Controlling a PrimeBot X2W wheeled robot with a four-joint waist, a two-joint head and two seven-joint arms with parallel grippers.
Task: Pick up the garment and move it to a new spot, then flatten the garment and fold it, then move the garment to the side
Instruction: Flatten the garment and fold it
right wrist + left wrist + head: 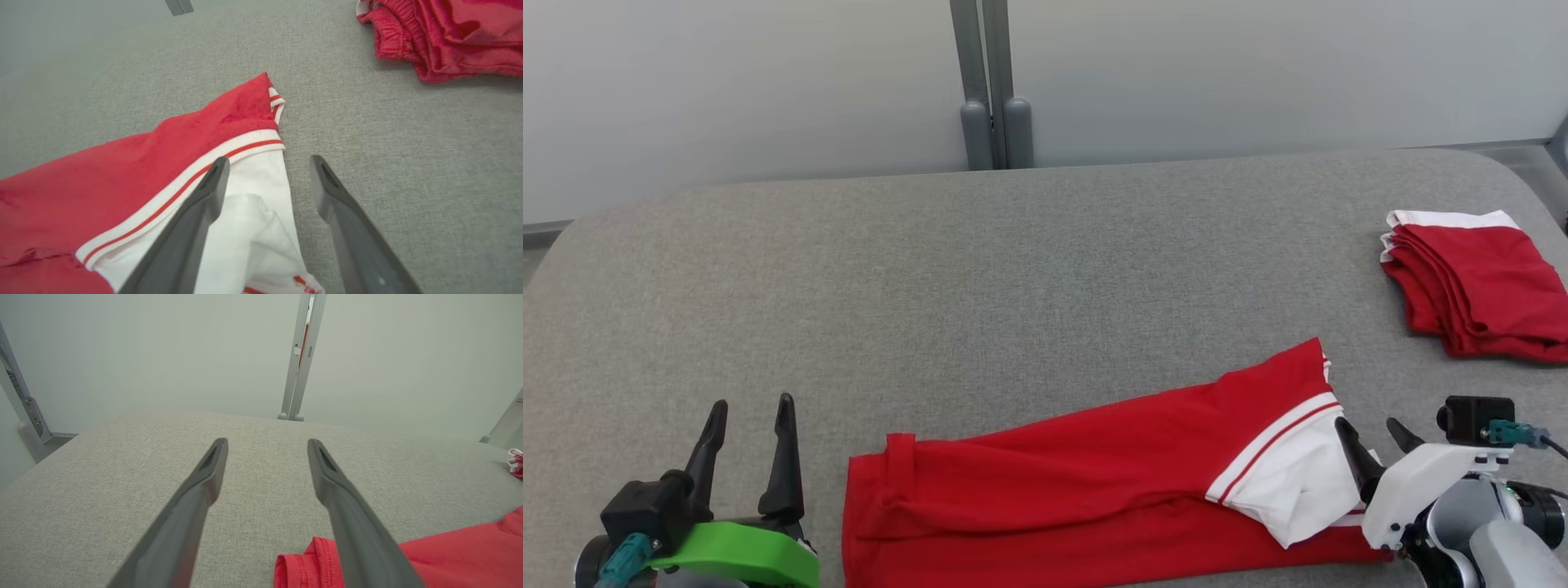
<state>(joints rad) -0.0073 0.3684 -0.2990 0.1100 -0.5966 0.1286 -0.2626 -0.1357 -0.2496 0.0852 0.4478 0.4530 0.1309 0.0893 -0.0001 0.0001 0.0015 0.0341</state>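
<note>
The garment (1094, 482) lies folded lengthwise into a long red strip along the near edge of the grey table (980, 278), its white sleeve with red-and-white striped trim (1282, 482) at the right end. My right gripper (1372, 429) stands open just over that sleeve's right edge; in the right wrist view the garment (171, 163) runs under the left finger while the right finger is over bare table, and the right gripper (269, 161) holds nothing. My left gripper (752, 408) is open left of the garment's hem (310, 563). In the left wrist view the left gripper (267, 443) is empty.
A second red garment with a white band (1474, 286) lies folded at the table's far right, and shows in the right wrist view as a folded red pile (445, 36). A grey post (992, 90) stands behind the table against the pale wall.
</note>
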